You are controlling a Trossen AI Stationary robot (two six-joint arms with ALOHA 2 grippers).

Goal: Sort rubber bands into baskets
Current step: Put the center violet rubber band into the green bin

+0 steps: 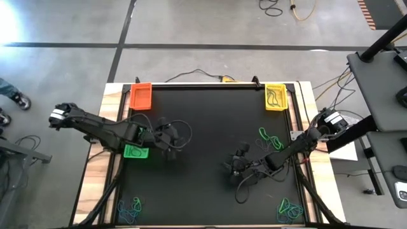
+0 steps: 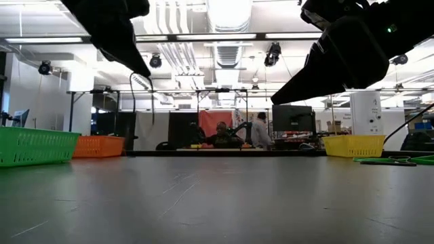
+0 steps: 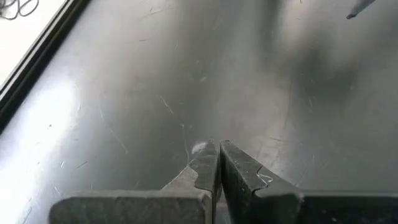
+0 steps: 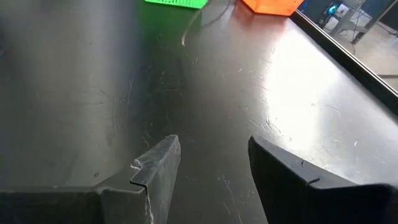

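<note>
Three baskets stand on the black table: an orange basket (image 1: 141, 95) at the far left, a yellow basket (image 1: 275, 97) at the far right with rubber bands in it, and a green basket (image 1: 136, 152) at the left. Loose rubber bands lie as a green bunch (image 1: 270, 138) right of centre and as piles at the near left (image 1: 130, 208) and near right (image 1: 289, 208). My left gripper (image 3: 217, 155) is shut, with nothing showing between its fingers, and hangs above bare table just right of the green basket. My right gripper (image 4: 214, 155) is open over bare table near the middle.
Black cables loop off both arms over the table (image 1: 184, 130). The table's raised rim (image 4: 336, 50) runs along its edges. In the low view, people sit in the room beyond the far edge (image 2: 224, 135). Bare table lies between the two grippers.
</note>
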